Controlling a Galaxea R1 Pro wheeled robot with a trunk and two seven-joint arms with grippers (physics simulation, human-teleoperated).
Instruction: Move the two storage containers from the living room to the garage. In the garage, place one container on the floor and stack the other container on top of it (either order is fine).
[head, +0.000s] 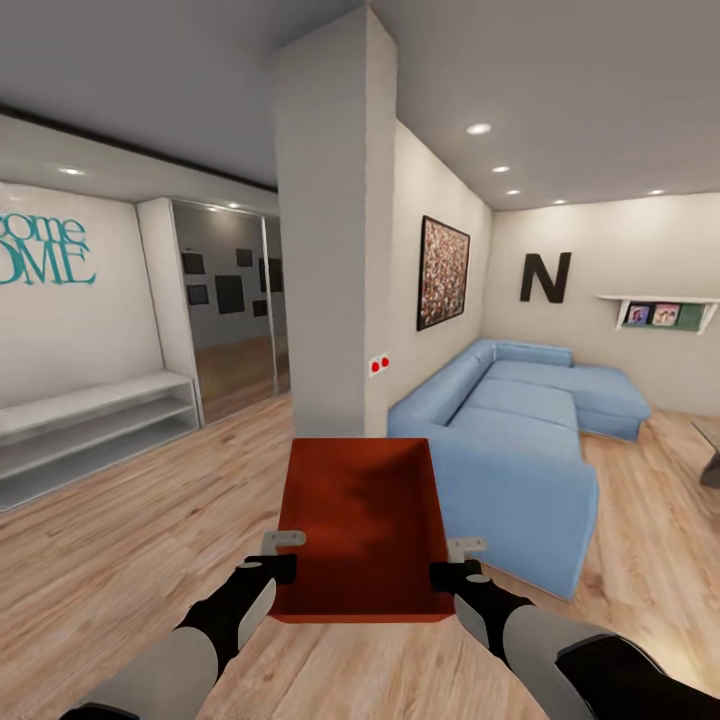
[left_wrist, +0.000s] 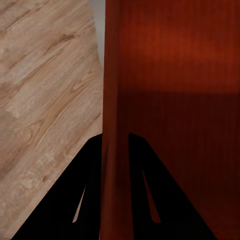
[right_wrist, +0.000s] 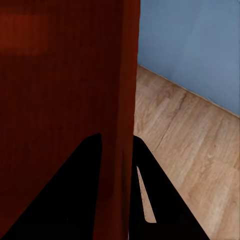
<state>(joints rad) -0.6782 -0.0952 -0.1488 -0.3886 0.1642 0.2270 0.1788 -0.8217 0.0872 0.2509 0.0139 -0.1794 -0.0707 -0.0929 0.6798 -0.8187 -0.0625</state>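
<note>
Red-orange, open-topped rectangular plastic bin (head: 365, 525) hangs between my two end effectors, long axis running straight ahead of me, the left end effector (head: 283, 553) pinching its left wall and the right end effector (head: 452, 560) its right wall, above the wood-plank floor (head: 130, 530).

Red-orange storage container (head: 360, 520), blue sofa (head: 520, 440), light wood-plank flooring (head: 130, 540)

Both arms extended forward, roughly symmetric, forearms converging. Left gripper (head: 283, 553) clamped over the near-left wall of a storage container (head: 365, 520); right gripper (head: 452, 560) clamped over its near-right wall. Each gripper's fingers straddle a wall, one inside, one outside.
</note>
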